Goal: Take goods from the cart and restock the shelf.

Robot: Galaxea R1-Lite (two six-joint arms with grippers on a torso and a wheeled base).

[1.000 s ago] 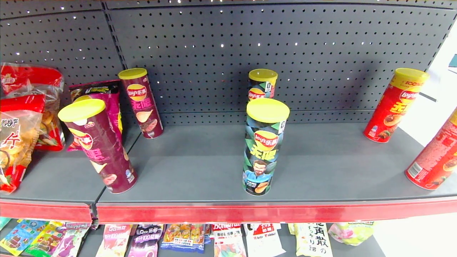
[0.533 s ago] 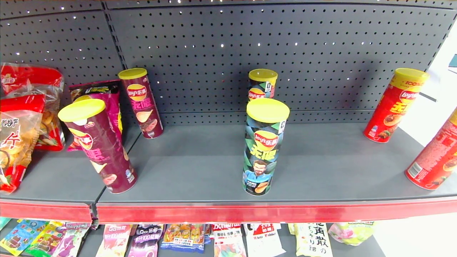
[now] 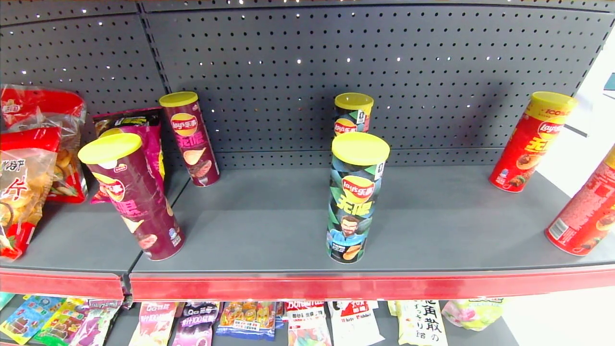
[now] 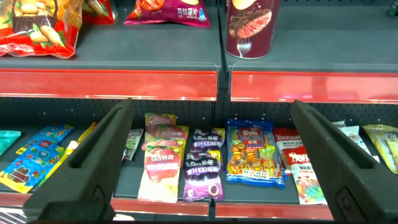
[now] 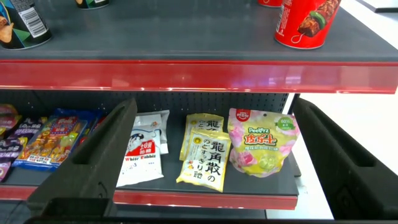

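Note:
The grey shelf with a red front edge (image 3: pixel 307 284) holds upright chip cans with yellow lids: two purple ones (image 3: pixel 132 197) (image 3: pixel 190 137), two dark green ones (image 3: pixel 355 197) (image 3: pixel 352 113) and two red ones (image 3: pixel 531 142) (image 3: pixel 584 211). My left gripper (image 4: pixel 212 106) is open and holds nothing; it sits low in front of the lower shelf, below a purple can (image 4: pixel 252 28). My right gripper (image 5: pixel 214 102) is also open and holds nothing, low before the lower shelf, below a red can (image 5: pixel 308 22).
Snack bags (image 3: pixel 29 158) crowd the shelf's left end, with a purple bag (image 3: pixel 139 139) behind the front purple can. Wide bare board lies between the can groups. The lower shelf carries flat candy bags (image 4: pixel 165 165) and a pink-green bag (image 5: pixel 261 140).

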